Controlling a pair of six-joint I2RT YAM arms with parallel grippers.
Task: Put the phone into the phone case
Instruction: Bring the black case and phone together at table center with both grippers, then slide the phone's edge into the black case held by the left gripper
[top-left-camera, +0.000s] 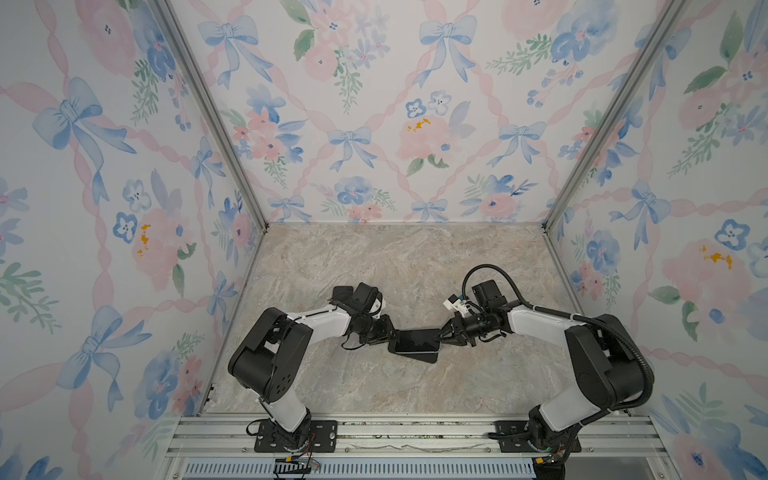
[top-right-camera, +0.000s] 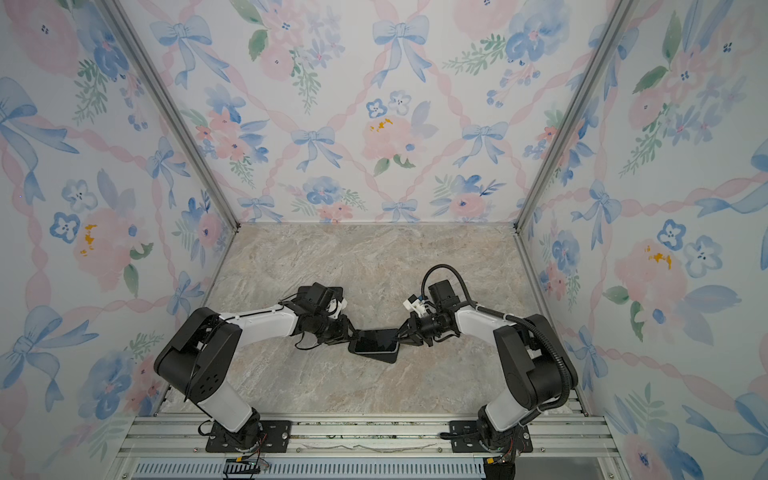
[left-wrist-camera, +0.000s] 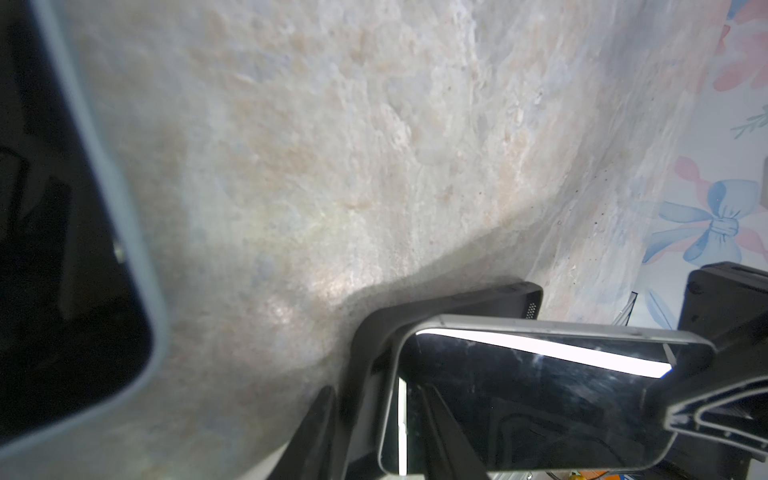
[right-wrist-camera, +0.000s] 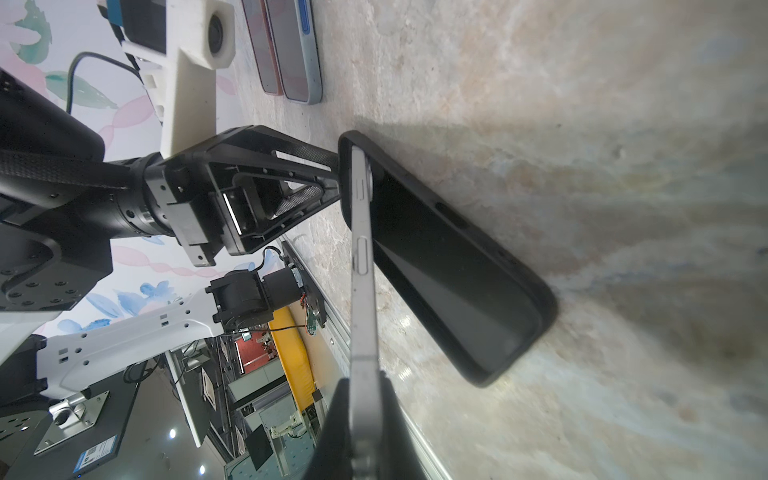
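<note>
In both top views the phone (top-left-camera: 417, 340) (top-right-camera: 375, 340) lies mid-table (top-left-camera: 374, 270), its long axis running from the left hand (top-left-camera: 388, 332) to the right hand (top-left-camera: 441, 332), over the phone case (top-left-camera: 430, 358).

Left wrist view: the phone's (left-wrist-camera: 519, 395) left end sits inside the phone case (left-wrist-camera: 370, 336).

Right wrist view: the right hand (right-wrist-camera: 363, 415) pinches the phone's raised right end. The left hand (right-wrist-camera: 337, 178) straddles the phone case's end; I cannot tell whether it grips. That right end likely needs lowering.

The phone (top-left-camera: 417, 340) leans over the phone case (top-left-camera: 428, 358) mid-table (top-left-camera: 374, 270); left gripper (top-left-camera: 392, 334) at its 9 o'clock, right gripper (top-left-camera: 441, 334) at 3 o'clock.
</note>
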